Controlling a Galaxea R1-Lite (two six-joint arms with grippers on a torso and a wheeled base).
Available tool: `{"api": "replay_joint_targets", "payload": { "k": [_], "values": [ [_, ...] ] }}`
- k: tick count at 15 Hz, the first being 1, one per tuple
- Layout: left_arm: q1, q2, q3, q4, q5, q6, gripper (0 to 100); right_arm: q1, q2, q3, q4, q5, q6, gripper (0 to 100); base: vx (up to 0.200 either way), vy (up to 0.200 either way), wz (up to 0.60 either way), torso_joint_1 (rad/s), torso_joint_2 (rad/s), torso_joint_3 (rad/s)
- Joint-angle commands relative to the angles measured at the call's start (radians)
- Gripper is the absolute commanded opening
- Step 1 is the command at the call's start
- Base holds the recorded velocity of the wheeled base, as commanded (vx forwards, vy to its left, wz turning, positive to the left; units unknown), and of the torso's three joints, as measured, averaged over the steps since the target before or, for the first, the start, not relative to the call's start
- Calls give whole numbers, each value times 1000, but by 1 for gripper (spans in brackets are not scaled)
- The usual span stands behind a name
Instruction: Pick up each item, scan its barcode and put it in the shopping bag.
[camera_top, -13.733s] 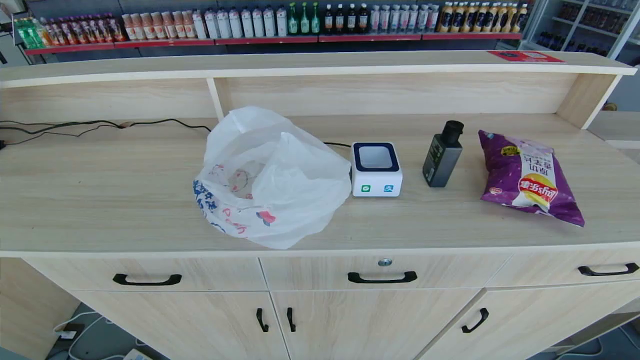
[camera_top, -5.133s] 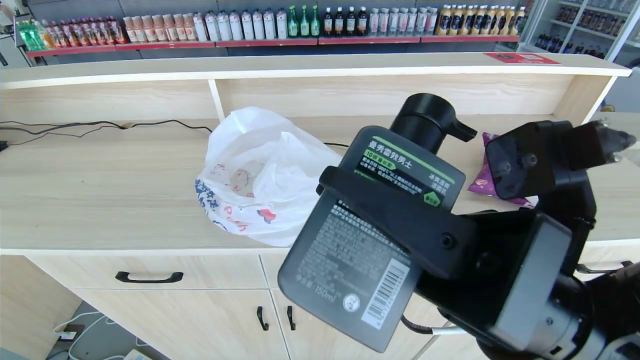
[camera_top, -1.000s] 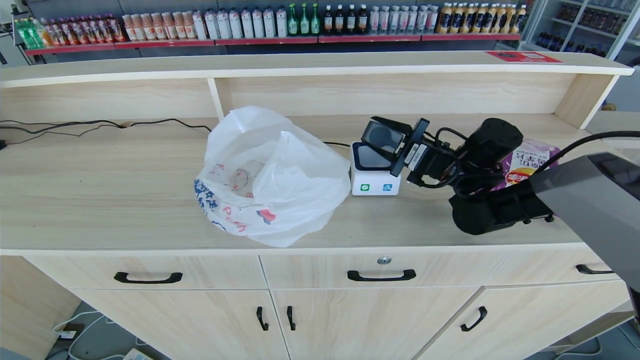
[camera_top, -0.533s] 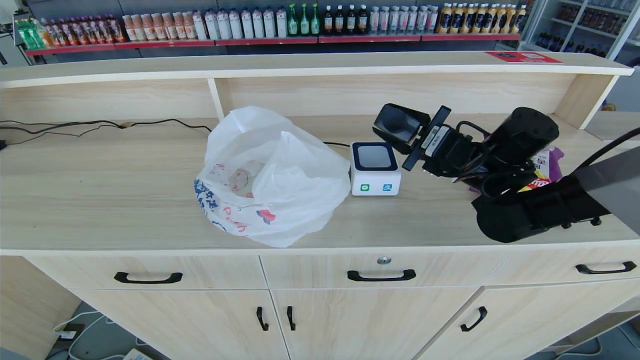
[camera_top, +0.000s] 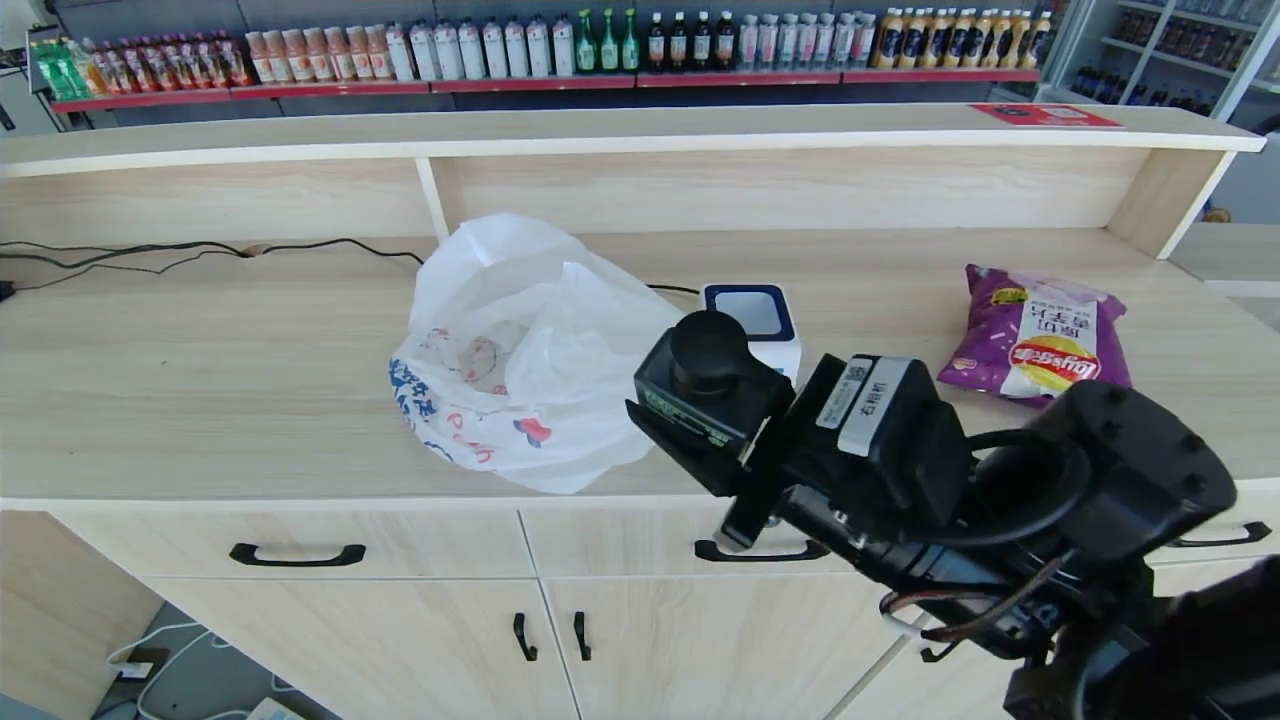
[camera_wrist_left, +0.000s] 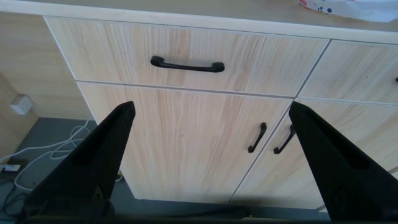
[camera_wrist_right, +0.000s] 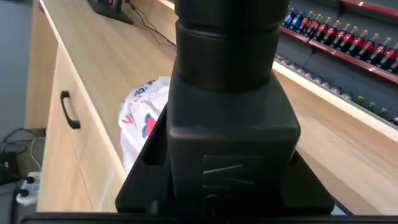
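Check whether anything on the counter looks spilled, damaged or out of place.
Nothing stands out: the shopping bag and chips bag lie intact on the counter, and the right tool grips the dark bottle.

on the counter the shopping bag lies just left of the scanner; the chip bag lies well apart to the scanner's right. the bottle, in the right gripper, is before the scanner. a cable runs behind the bag, leftward.
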Motion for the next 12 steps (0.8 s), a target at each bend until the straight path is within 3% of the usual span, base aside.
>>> {"api": "replay_joint_targets", "payload": {
  "k": [1, 3, 7, 10, 12],
  "values": [
    [0, 0, 0, 0, 1, 0, 100, 132, -132, 69, -7, -74, 57, 0, 0, 0, 0, 0, 0, 0],
    [0, 0, 0, 0, 0, 0, 100, 149, -230, 118, -2, -203, 92, 0, 0, 0, 0, 0, 0, 0],
    [0, 0, 0, 0, 0, 0, 100, 164, -345, 114, 47, -226, 195, 0, 0, 0, 0, 0, 0, 0],
    [0, 0, 0, 0, 0, 0, 100, 177, -419, 101, 139, -401, 216, 0, 0, 0, 0, 0, 0, 0],
    [0, 0, 0, 0, 0, 0, 100, 200, -422, 129, 141, -417, 235, 0, 0, 0, 0, 0, 0, 0]
  ]
}}
